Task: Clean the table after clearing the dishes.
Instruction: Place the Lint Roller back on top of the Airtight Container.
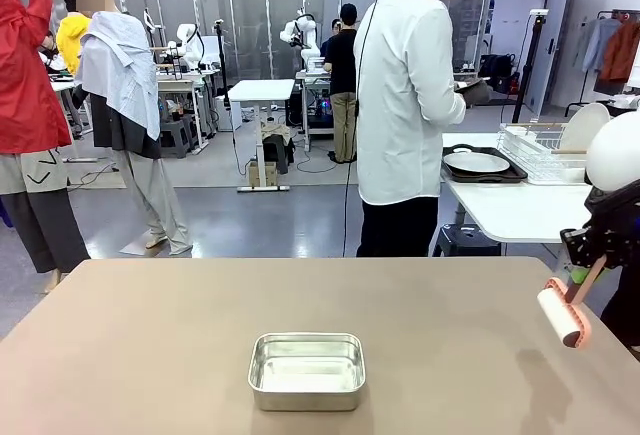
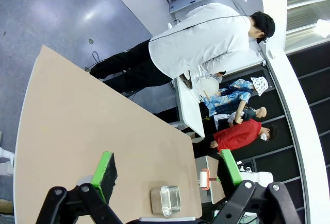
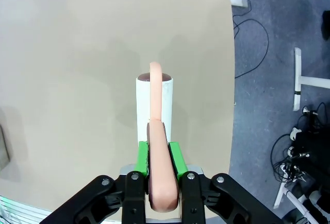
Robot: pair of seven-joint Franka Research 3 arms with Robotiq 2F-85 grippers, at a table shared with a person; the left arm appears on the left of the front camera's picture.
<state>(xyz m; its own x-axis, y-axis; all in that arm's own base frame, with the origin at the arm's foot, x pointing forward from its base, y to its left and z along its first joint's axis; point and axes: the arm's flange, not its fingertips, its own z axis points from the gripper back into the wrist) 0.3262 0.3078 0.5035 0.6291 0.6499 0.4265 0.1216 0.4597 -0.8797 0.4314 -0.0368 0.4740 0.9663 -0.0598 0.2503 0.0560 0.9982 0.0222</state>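
Bench: beige-brown top, no readable writing or labels anywhere. Steel pan sits near the robot-side edge, centre.

Lint roller: pink handle, white roll; long axis tilted, roll end pointing down toward the bench, hanging above its right edge.

Right gripper: fingers clamped on the pink handle.

Left gripper: fingers wide apart, holding nothing.

Plate on dark tray: on the white side bench beside the person.
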